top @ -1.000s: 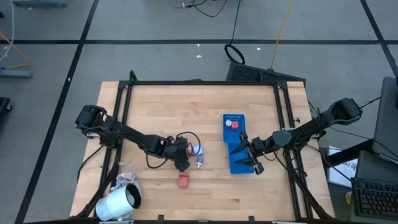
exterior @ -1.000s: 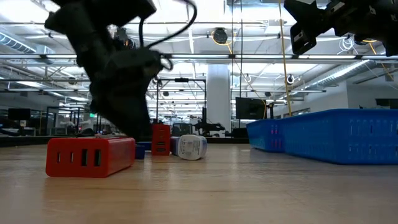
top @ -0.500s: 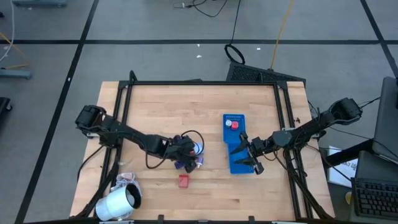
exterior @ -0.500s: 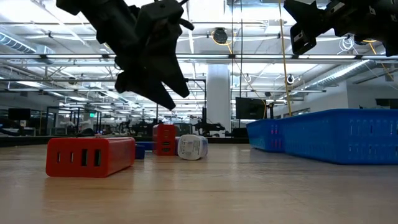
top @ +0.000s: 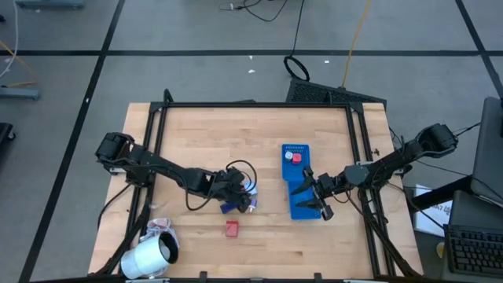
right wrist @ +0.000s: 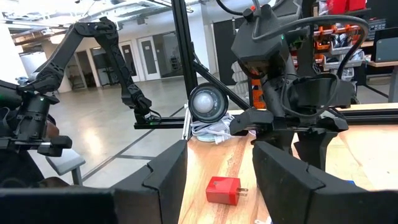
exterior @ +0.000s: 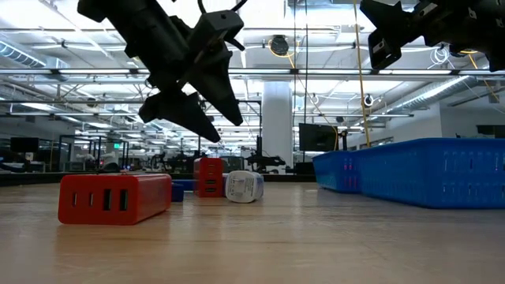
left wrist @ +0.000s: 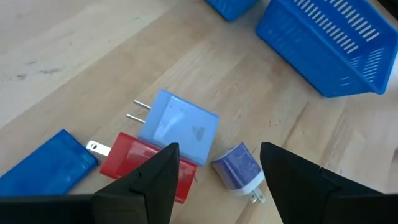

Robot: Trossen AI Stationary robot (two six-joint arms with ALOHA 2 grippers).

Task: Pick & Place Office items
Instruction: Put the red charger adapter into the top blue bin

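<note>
My left gripper [left wrist: 219,149] hangs open above a cluster of office items near the table's middle, touching none. Below it lie a light blue plug block [left wrist: 177,121], a red block [left wrist: 146,165], a dark blue block [left wrist: 46,168] and a small violet-blue plug [left wrist: 239,171]. Another red block [top: 232,228] lies alone nearer the front edge. The blue tray [top: 301,206] stands to the right, with a red piece [top: 296,156] and a white piece at its far end. My right gripper [top: 321,206] waits open over the tray's near end.
A big white roll [top: 149,255] lies at the table's front left corner. Bare wood lies between the cluster and the tray and along the far half of the table. A black frame [top: 251,104] borders the table's far side.
My left gripper has risen from the tabletop, clear of the items, rolling and tipping as it rose and drifting a little toward the tray. Its fingers have kept the same gap. The dark blue block that it covered now shows beside it.
</note>
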